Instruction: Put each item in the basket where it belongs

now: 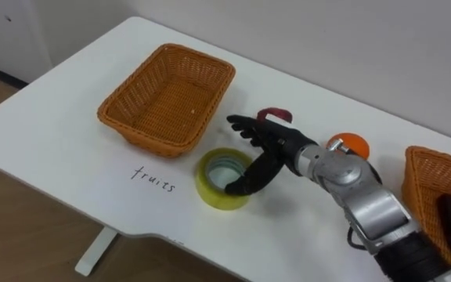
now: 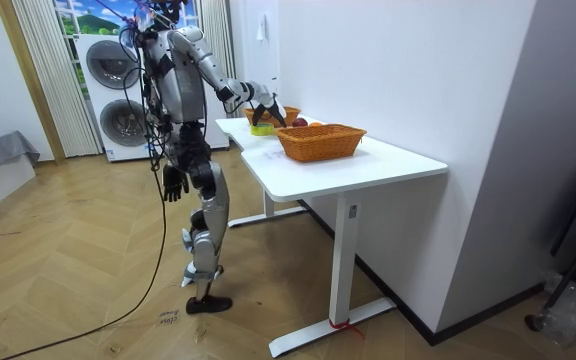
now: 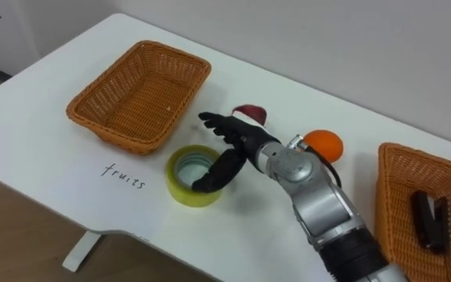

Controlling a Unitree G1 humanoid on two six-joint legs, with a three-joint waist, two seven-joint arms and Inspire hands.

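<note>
The right hand [image 3: 245, 141] is hovering over the tape [image 3: 180, 186] near the table's [image 3: 37, 102] front edge. Its fingers are spreading nearly straight above the far rim and the thumb is dipping into the hole, with nothing clamped yet. That pose looks like the setup for pinching the roll's wall.

The tape is lying flat by the handwritten label [image 3: 124, 176], on the fruit side. It probably belongs in the right basket [image 3: 390, 196], where a dark stapler-like item [image 3: 429, 219] is already lying.

The apple [image 3: 250, 114] and orange [image 3: 323, 145] are waiting behind the hand, the apple near the empty left basket [image 3: 124, 135], the orange nearer the right one. The left hand [image 2: 173, 185] is hanging at the robot's side — it is open.
</note>
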